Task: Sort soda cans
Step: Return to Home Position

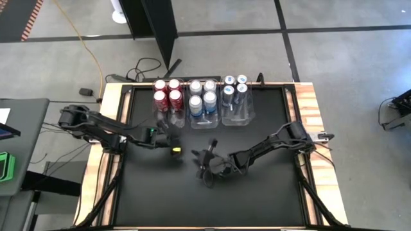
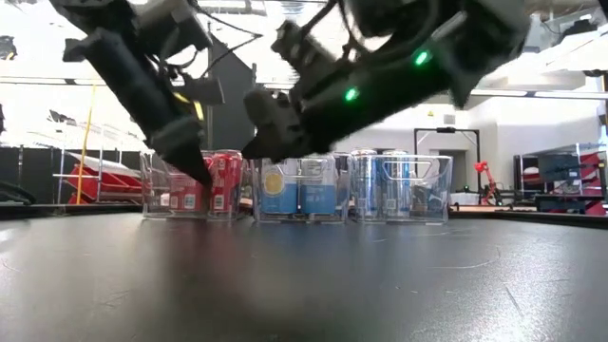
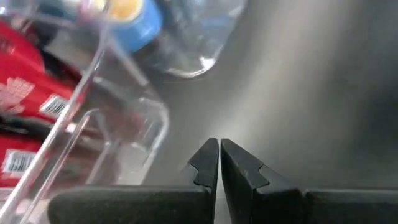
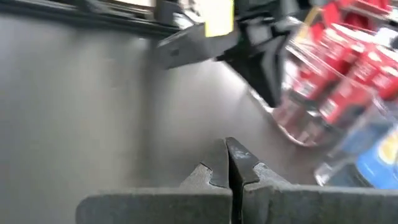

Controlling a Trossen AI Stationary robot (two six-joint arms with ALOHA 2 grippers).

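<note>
Clear bins (image 1: 236, 116) are fronted by the left end effector (image 3: 219, 145) and right end effector (image 4: 226, 147), both pinched together; red cans (image 1: 166, 92), silver-blue cans (image 1: 202, 95) and dark blue cans (image 1: 235, 86) are binned separately.

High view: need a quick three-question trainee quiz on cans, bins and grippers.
1. True or false: the left gripper and right gripper are both shut and empty.
2. In the high view, which of the three clear bins holds the dark blue cans? A left, B middle, C right.
3. How many red cans show?
Key: 1 true; 2 C; 3 four.
</note>
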